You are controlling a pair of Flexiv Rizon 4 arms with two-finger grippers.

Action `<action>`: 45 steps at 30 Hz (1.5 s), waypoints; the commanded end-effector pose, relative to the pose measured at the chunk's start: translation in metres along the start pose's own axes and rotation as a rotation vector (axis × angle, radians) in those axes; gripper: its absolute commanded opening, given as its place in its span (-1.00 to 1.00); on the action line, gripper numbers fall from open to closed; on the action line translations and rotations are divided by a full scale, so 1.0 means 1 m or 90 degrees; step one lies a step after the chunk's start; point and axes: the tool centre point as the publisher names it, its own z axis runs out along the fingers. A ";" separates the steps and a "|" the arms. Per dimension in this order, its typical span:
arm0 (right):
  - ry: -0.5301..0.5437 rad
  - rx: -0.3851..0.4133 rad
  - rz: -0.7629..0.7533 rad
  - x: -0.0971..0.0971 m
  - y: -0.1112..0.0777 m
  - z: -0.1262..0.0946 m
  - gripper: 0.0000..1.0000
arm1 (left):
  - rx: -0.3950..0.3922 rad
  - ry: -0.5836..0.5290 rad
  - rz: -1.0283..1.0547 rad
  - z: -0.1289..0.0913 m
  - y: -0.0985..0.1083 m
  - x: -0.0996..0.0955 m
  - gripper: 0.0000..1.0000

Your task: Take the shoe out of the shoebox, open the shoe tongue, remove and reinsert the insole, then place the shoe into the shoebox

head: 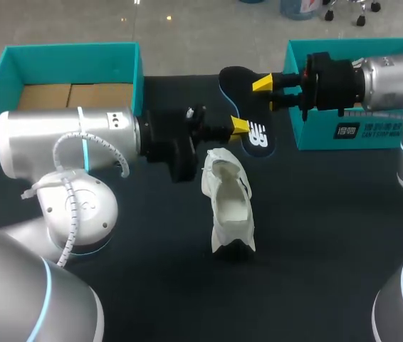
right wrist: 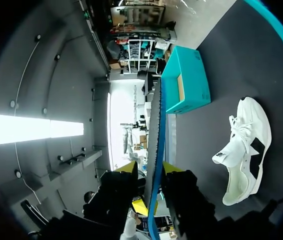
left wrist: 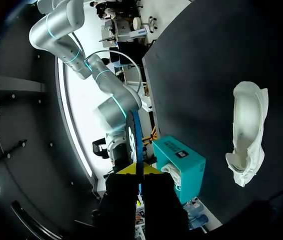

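Note:
A black insole (head: 250,107) with a blue edge hangs in the air between my two grippers, above the table's far middle. My left gripper (head: 239,128) is shut on its near end; in the left wrist view the insole (left wrist: 134,140) stands edge-on out of the gripper (left wrist: 139,172). My right gripper (head: 264,84) straddles the far end, with the insole (right wrist: 156,125) between its fingers and a slight gap showing, so the gripper (right wrist: 151,172) is open. The white shoe (head: 228,203) lies on the dark table below, apart from both grippers, its opening facing up.
An open teal shoebox (head: 66,64) with a cardboard floor sits at the far left behind my left arm. A second teal box part (head: 358,128) stands at the far right under my right arm. Dark table surface (head: 315,235) surrounds the shoe.

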 end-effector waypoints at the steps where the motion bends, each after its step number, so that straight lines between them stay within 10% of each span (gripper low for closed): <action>1: 0.000 0.002 0.002 -0.003 0.001 -0.001 -0.63 | -0.007 -0.001 0.003 0.005 -0.001 -0.001 -1.00; 3: 0.002 0.002 0.004 -0.005 0.001 -0.001 -1.00 | -0.012 -0.002 0.001 0.005 0.000 -0.001 -1.00; 9: 0.002 0.003 0.006 -0.007 0.000 -0.001 -1.00 | -0.004 0.002 0.003 0.004 0.001 -0.004 -1.00; 11: 0.002 0.001 0.005 -0.009 0.001 -0.003 -1.00 | 0.000 0.016 0.001 0.000 0.005 -0.005 1.00; 27: -0.055 -0.011 0.006 -0.033 0.000 -0.006 -1.00 | 0.054 0.242 -0.011 -0.040 0.055 -0.021 1.00; 45: -0.073 -0.006 0.006 -0.045 -0.002 0.000 -1.00 | 0.106 0.587 -0.020 -0.059 0.061 -0.024 1.00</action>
